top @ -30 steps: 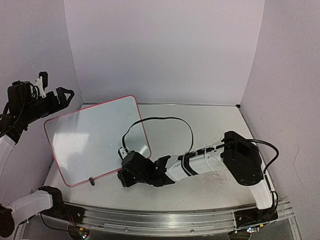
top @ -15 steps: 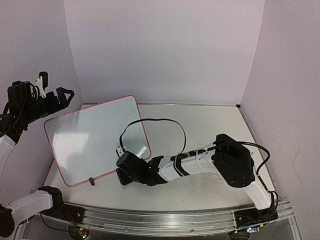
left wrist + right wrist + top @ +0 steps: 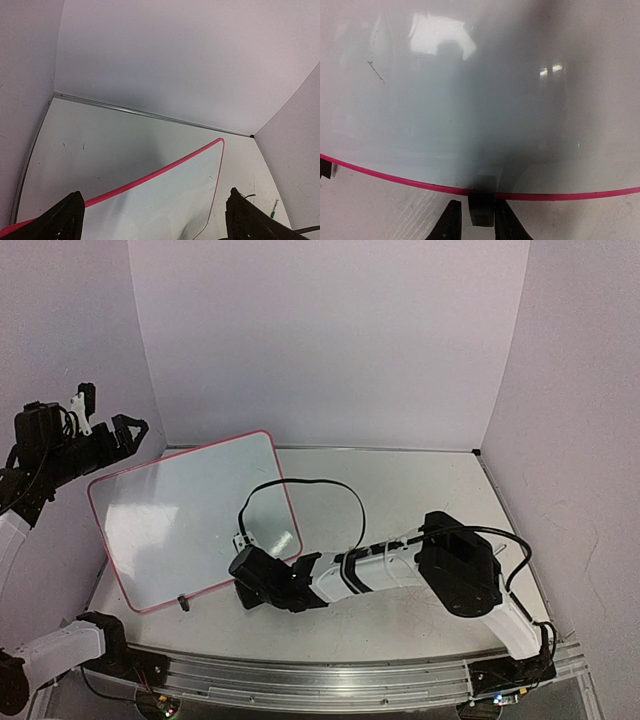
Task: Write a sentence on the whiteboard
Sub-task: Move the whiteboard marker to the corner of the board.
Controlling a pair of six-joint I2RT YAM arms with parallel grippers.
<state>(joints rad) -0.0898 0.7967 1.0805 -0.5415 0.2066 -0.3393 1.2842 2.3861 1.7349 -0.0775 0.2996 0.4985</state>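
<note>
Two claws: left gripper spread wide, whiteboard just ahead; right gripper close around the board's black clip foot, grip uncertain.

whiteboard: glossy white, pink-red frame | clip foot: black | right arm: white and black | cable: black | surface: pale grey, faint dark scribbles

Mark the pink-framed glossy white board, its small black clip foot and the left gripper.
pink-framed glossy white board (image 3: pixel 195 520): top external view, middle of writing surface.
small black clip foot (image 3: pixel 481 212): right wrist view, clip body below frame.
left gripper (image 3: pixel 153 195): left wrist view, midway between fingertips.
</note>
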